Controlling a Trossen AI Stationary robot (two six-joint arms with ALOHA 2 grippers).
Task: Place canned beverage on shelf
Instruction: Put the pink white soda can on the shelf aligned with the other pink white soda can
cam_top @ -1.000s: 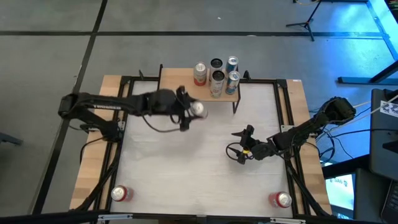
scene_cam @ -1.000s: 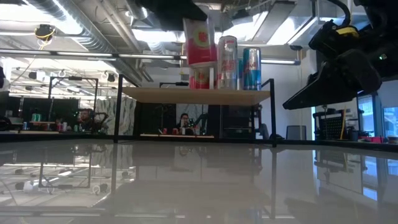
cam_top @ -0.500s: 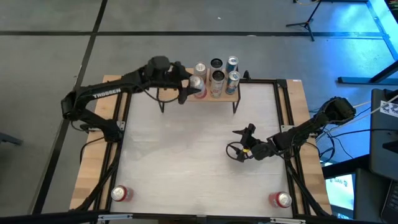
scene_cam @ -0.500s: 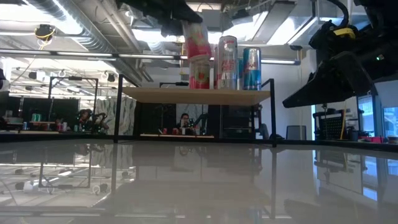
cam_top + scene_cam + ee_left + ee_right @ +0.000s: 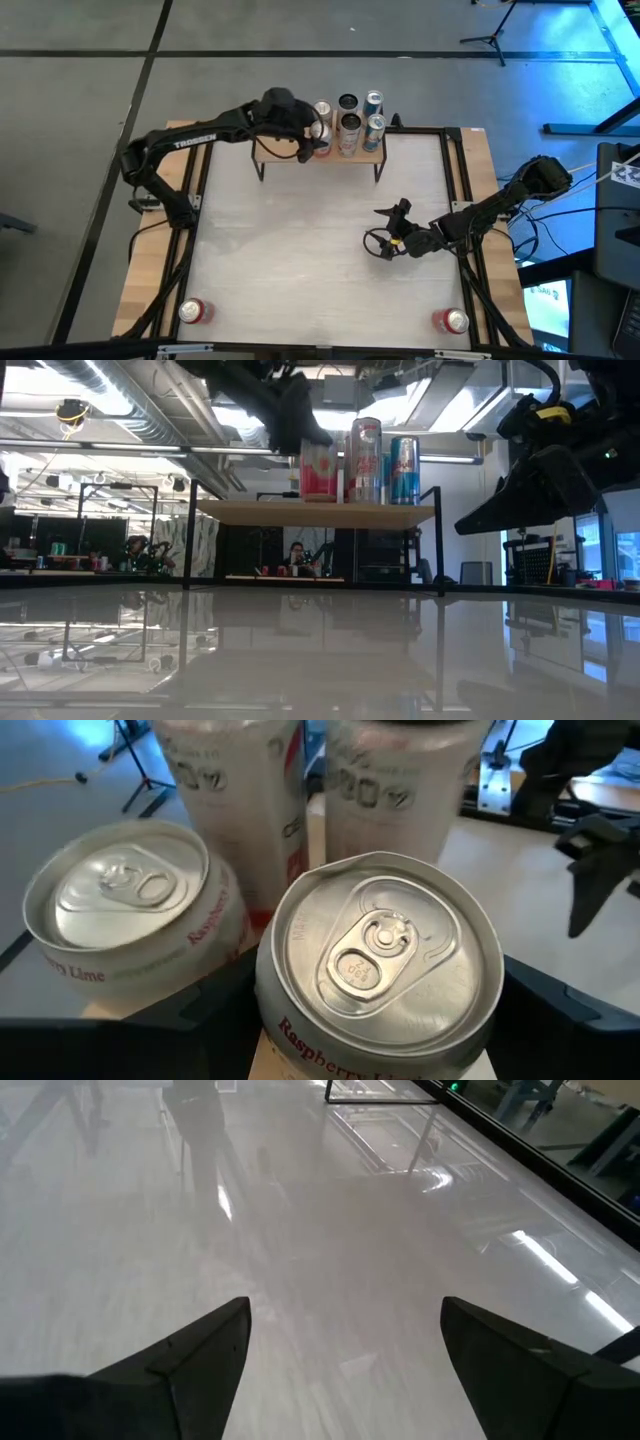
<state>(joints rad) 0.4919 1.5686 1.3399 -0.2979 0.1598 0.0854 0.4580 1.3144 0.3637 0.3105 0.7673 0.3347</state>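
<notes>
My left gripper is shut on a pink Raspberry Lime can over the middle of the shelf, a light-wood board on thin black legs at the table's far edge. In the low view the can stands upright beside the other cans. A second can of the same kind stands right next to it, with two tall cans behind. My right gripper is open and empty above the white table, right of the middle. My left gripper pinches the can's side wall, just below the top rim, between its two fingers. The fingers come from the table's left, slanting down. The can is upright, its bottom at the shelf board; whether it rests there I cannot tell.
Several cans stand close together on the shelf's right half. One red can stands at the table's near left corner and another at the near right. The table's middle is bare.
My left gripper has carried the can from above the table in front of the shelf toward the far edge and then down to the shelf board. The can has stayed upright in the shut fingers and now stands level with the other cans.
</notes>
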